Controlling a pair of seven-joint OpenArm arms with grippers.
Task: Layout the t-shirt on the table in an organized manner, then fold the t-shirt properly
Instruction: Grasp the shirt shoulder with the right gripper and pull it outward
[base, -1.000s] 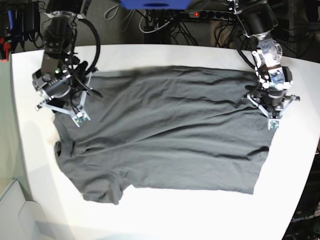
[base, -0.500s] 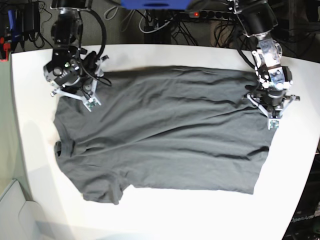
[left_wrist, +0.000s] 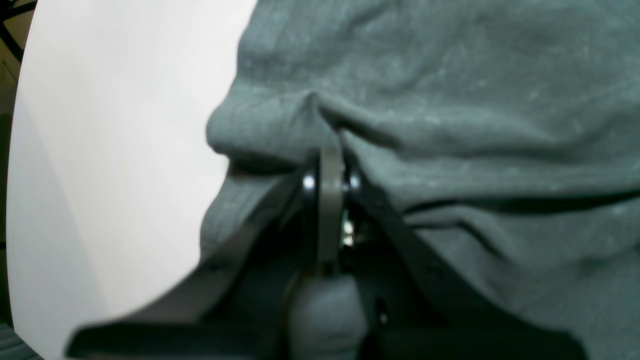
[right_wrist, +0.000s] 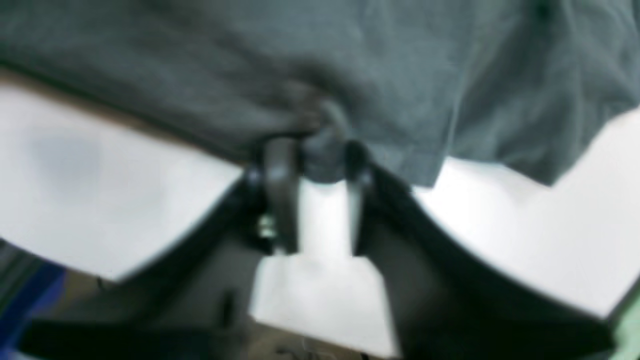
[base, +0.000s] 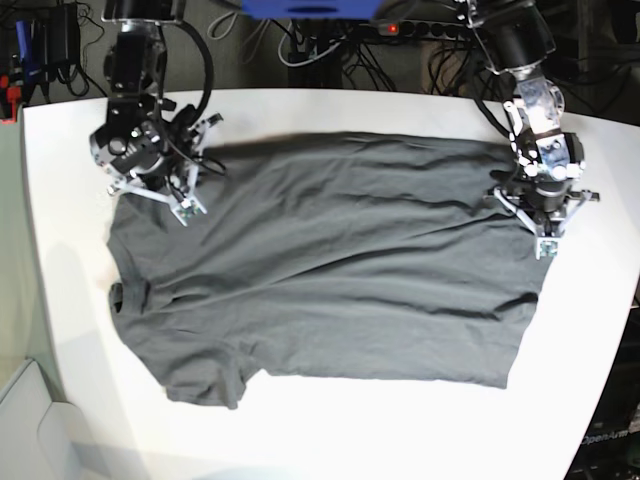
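The dark grey t-shirt (base: 330, 260) lies spread out and wrinkled on the white table (base: 400, 430). One sleeve points toward the near left. My left gripper (base: 540, 215) stands at the shirt's far right corner. In the left wrist view it (left_wrist: 330, 147) is shut on a pinched fold of the t-shirt (left_wrist: 475, 100), beside bare table (left_wrist: 115, 150). My right gripper (base: 155, 185) is at the shirt's far left corner. In the right wrist view it (right_wrist: 320, 160) is closed on a small bunch of the t-shirt's (right_wrist: 200, 65) edge, with table (right_wrist: 100, 190) beneath.
Cables and a power strip (base: 400, 28) run behind the table's far edge, beside a blue object (base: 310, 8). A pale grey bin (base: 30, 430) sits off the near left corner. The table's right edge is close to my left gripper.
My right gripper has moved toward the far edge onto the shirt's far left corner, and its jaws have closed on the cloth. The left gripper has held still.
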